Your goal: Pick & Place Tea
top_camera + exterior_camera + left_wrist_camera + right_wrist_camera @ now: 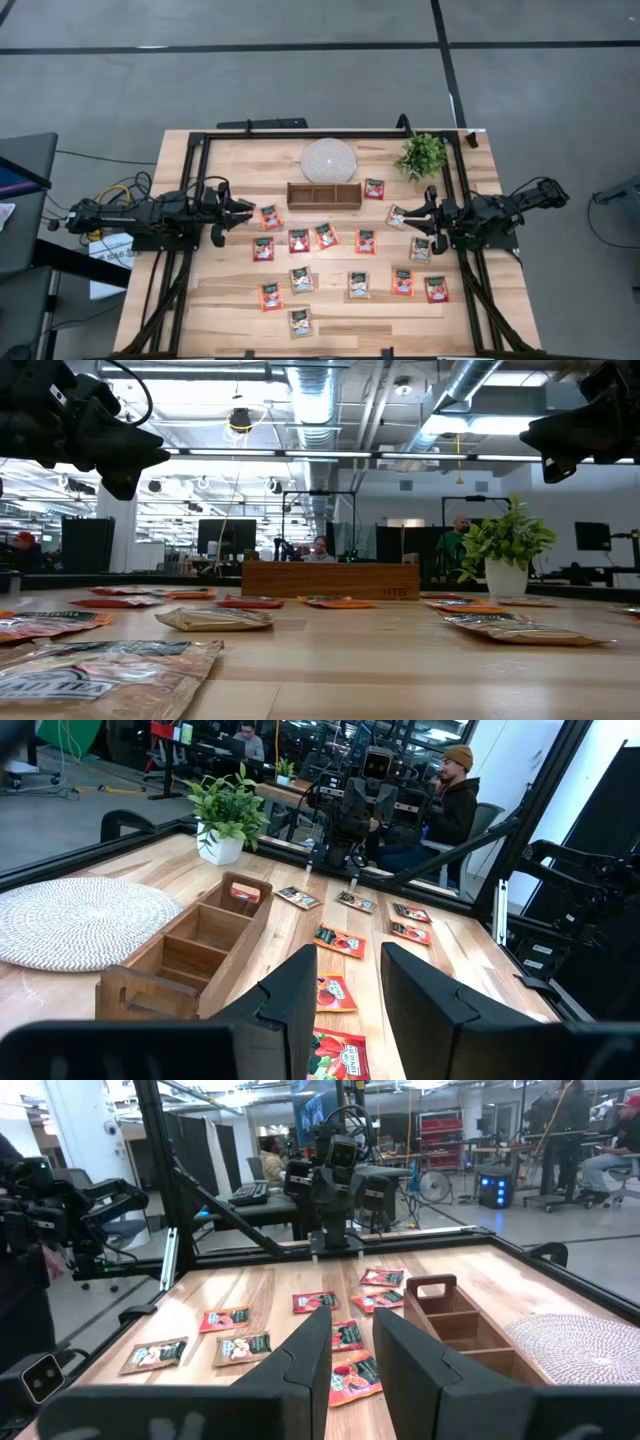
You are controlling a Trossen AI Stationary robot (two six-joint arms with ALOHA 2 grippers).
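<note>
From above, fifteen tea sachets (300, 240) lie flat across the desk (220, 320), and the wooden tray (323, 194) looks empty in all three compartments. Left tool (245, 211) and right tool (405, 216) hover at either side, both slightly open, gripping nothing. Left wrist view: tray compartments (205, 935) look bare, one sachet (243, 892) beyond the far end.
</note>
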